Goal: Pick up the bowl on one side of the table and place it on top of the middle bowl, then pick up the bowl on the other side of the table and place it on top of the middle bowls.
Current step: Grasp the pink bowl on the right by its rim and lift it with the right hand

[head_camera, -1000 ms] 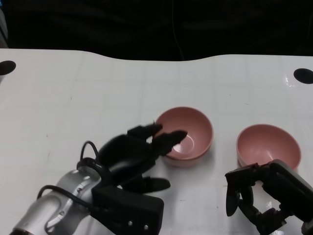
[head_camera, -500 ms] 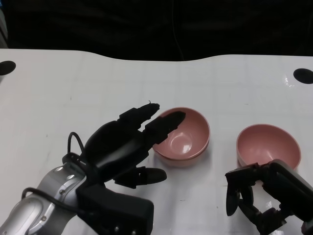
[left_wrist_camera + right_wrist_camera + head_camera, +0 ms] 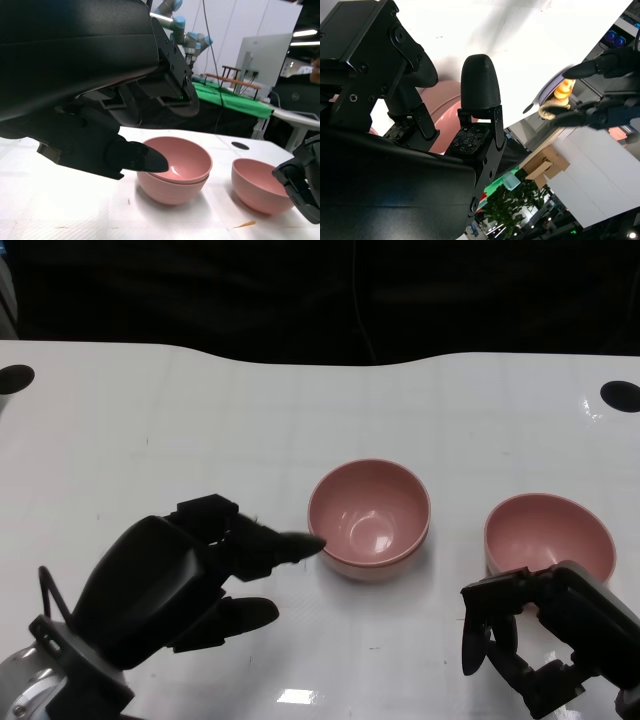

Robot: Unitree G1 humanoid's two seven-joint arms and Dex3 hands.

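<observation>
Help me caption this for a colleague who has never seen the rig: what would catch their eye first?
Two pink bowls nested as a middle stack on the white table, the double rim clear in the left wrist view. A single pink bowl sits toward the robot's right. The big black left hand hovers open beside the stack, and the right hand waits closed just short of the single bowl.

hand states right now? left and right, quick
Left hand: open, holding nothing, just beside the stacked middle bowls.
Right hand: closed, empty, close to the right bowl.
</observation>
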